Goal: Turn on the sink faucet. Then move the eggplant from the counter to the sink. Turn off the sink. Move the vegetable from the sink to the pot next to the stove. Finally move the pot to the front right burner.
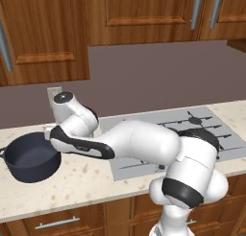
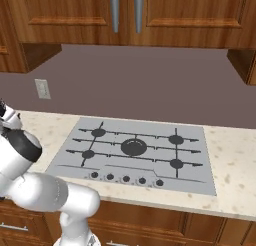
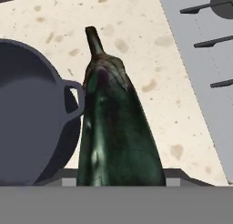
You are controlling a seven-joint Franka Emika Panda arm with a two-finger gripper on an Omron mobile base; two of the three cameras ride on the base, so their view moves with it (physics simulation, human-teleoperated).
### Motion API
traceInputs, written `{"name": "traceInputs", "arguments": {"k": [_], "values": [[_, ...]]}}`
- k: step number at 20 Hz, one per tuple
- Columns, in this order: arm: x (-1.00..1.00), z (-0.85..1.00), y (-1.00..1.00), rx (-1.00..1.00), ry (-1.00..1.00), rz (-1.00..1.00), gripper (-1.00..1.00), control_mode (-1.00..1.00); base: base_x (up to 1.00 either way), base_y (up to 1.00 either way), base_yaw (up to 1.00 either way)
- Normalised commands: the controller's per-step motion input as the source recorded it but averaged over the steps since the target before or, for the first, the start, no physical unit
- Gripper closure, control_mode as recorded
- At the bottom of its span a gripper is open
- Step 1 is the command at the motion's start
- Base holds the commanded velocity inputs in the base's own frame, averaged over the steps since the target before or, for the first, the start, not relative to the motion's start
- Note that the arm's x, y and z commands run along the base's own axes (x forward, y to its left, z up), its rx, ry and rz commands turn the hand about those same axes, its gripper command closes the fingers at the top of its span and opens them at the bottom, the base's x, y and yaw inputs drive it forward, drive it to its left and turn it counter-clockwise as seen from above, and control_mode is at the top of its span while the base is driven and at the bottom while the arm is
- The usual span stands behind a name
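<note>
We're over the beige speckled tabletop (image 1: 81, 180) now, arm stretched low to the left of the stove (image 2: 135, 150), wrist bent down beside the pot (image 1: 31, 157). The pot sits on the tabletop just left of the cooktop, dark and round, and its inside looks empty in the left base view.

Switching to the hand view, we've got the eggplant (image 3: 116, 132) front and centre: dark, glossy green-black, its stem end pointing away from the camera, its fat end running down toward the tool. It rises from between the fingers, so we read the tool as clamped on the eggplant, with the fingertips themselves showing on either side of it.

Next to it in that view, the pot's loop handle (image 3: 73, 98) sits just against the vegetable's side, with the pot's rim curving off to the left. Beyond the eggplant we see bare speckled stone, and at the far right the grey edge of the stove with its thin black grate lines (image 3: 205, 41).

In the right base view the burners (image 2: 134, 147) are all bare.
</note>
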Motion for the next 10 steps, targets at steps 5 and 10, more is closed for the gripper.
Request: {"name": "traceInputs", "arguments": {"k": [5, 10], "values": [[0.00, 0.00, 0.45, -0.02, 0.00, 0.00, 1.00, -1.00, 0.00, 0.00, 0.00], [0.01, 0.00, 0.17, 0.00, 0.00, 0.01, 1.00, -1.00, 0.00, 0.00, 0.00]]}}
